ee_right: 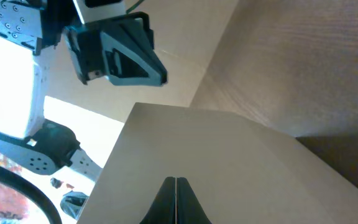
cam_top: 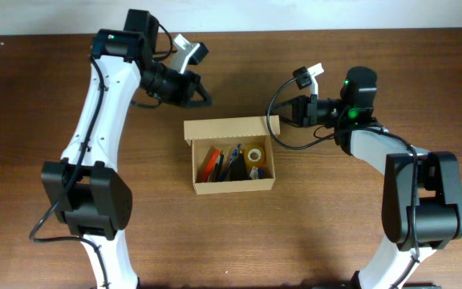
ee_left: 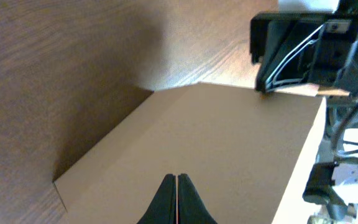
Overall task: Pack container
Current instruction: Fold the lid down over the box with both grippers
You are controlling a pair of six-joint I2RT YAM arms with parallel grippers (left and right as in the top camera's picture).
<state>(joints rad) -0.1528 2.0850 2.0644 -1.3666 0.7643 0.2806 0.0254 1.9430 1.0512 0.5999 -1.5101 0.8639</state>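
The box (cam_top: 235,187) sits at the centre of the overhead frame on the brown wooden surface (cam_top: 335,241). It is open, and its lid (cam_top: 227,128) is folded back along the upper edge. Inside, a tape roll (cam_top: 255,155) lies at the right. Dark pens (cam_top: 233,163) lean in the middle. A red-orange item (cam_top: 209,164) lies at the left, too small to identify.

The left gripper (cam_top: 202,96) is above and left of the box in the overhead frame, near the lid's upper left corner and pointing down and right toward it. Its jaws are clenched with nothing between them. In the left wrist view the two dark fingers (ee_left: 166,199) meet tip to tip at the bottom centre of the frame. Tan cardboard fills the space beyond them. The overhead view shows a strip of bare wood between these jaws and the lid, so they are not touching the box.

The right gripper (cam_top: 282,112) is just beside the lid's upper right corner, pointing left at it. Its jaws are also pressed together and hold nothing. The right wrist view shows the fingers (ee_right: 166,199) closed into a single point at the bottom centre, aimed across the pale cardboard. Whether the tips touch the lid's corner cannot be told: in the overhead view they look very close to it, and in the left wrist view the tip appears to meet the far edge of the cardboard.

Each wrist view shows the other gripper in the upper part of its frame, on the far side of the lid.
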